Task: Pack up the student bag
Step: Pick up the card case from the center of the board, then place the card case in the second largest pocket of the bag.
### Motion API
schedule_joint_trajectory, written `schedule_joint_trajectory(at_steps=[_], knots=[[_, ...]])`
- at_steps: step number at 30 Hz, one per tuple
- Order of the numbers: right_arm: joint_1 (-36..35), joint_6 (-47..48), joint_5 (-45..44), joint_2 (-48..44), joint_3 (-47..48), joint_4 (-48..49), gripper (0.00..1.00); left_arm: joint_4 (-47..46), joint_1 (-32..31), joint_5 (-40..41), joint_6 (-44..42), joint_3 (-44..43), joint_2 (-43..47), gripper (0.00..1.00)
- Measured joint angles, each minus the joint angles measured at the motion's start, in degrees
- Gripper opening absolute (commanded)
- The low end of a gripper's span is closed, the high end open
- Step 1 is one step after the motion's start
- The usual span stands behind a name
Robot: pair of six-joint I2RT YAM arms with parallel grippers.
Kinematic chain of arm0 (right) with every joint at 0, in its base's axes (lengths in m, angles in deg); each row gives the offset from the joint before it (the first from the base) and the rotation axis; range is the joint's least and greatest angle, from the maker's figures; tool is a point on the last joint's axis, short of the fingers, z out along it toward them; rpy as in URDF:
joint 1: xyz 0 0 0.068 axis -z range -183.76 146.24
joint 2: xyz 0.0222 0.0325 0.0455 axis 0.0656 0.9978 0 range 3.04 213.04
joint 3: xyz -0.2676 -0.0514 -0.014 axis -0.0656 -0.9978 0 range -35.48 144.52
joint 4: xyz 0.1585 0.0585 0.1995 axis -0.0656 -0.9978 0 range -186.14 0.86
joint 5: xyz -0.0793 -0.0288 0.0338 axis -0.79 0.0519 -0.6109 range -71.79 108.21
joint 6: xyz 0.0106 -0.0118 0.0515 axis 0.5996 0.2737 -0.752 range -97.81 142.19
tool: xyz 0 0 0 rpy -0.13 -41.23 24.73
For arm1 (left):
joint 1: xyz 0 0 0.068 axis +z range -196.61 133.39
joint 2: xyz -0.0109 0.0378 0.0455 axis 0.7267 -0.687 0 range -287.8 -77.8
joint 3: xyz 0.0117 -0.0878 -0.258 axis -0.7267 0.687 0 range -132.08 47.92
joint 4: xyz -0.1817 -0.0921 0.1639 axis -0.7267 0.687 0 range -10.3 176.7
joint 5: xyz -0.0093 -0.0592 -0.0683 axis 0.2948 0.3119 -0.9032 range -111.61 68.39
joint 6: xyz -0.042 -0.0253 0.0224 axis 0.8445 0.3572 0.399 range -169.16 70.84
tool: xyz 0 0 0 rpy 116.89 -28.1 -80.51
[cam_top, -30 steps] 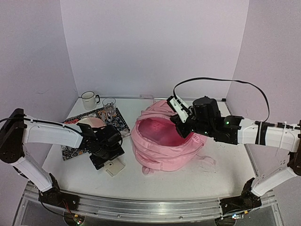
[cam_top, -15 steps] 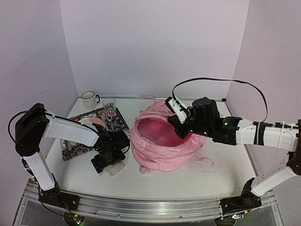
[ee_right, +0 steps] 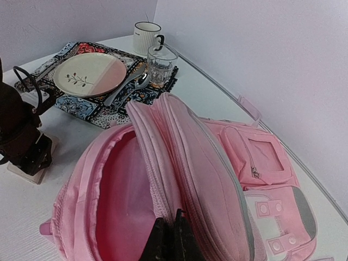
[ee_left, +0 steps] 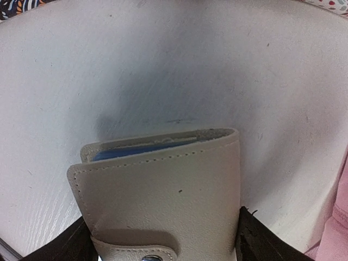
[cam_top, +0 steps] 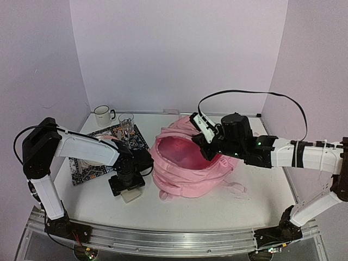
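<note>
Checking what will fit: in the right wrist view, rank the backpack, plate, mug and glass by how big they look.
1. backpack
2. plate
3. mug and glass look about alike; the mug stands farther from the camera, so I won't rank them.

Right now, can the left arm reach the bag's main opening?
Probably yes: the right fingers pinch the student bag flap up, its mouth gapes, and nothing stands between it and the left fingers.

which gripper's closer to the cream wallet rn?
Left. The left gripper sits right on the cream wallet, closed against both its sides. The right gripper is across the table, pinching the student bag at its opening rim.
</note>
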Motion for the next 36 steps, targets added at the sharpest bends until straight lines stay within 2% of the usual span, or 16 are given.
schedule_joint_trajectory(at_steps=[11, 20, 27, 36], knots=[[0.0, -0.9, 0.4, 1.3, 0.0, 1.3, 0.00, 1.9, -1.0, 1.2, -6.8, -1.7, 2.8, 0.79], [-0.1, -1.8, 0.4, 1.8, 0.0, 1.4, 0.00, 2.0, -3.8, 4.1, -17.0, -9.9, 5.3, 0.78], [0.0, -4.1, 0.3, 1.8, 0.2, 1.2, 0.00, -4.8, -4.0, 4.5, -25.4, -13.5, 6.9, 0.77], [0.0, -6.9, 0.3, 1.8, 1.4, 0.3, 0.00, -13.8, -3.8, 4.5, -28.7, -20.6, 3.2, 0.77]])
